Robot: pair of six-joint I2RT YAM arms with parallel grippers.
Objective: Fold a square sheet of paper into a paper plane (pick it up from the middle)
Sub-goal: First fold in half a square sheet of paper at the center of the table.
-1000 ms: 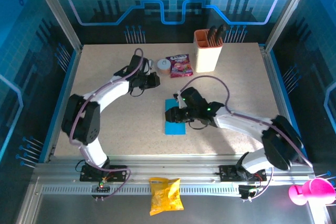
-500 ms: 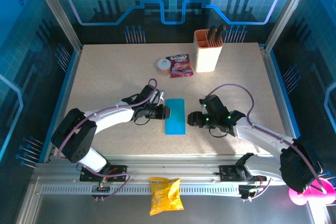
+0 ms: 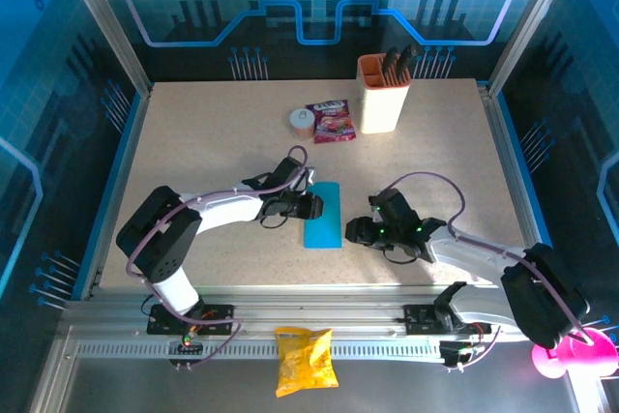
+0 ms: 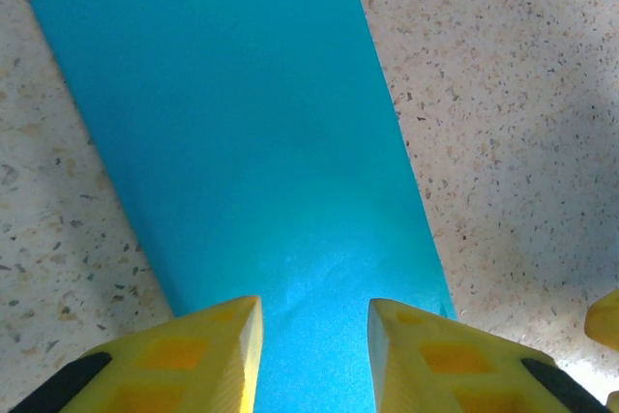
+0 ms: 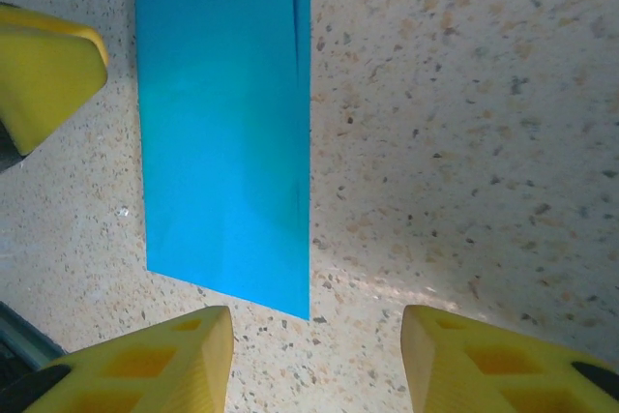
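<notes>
My left arm and right arm are white with black joints, looped by lilac cables; my fingers are yellow wedges.

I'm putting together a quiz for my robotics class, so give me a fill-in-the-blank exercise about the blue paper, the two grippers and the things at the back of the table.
1. The cyan-blue sheet of paper, folded to a narrow strip, lies flat on the table ____ the left gripper and the right gripper.
2. The jaws of both grippers stand ____.
3. In the top view, the pink-red snack packet lies to the ____ of the beige holder cup.
Missing words: between; open; left.
</notes>
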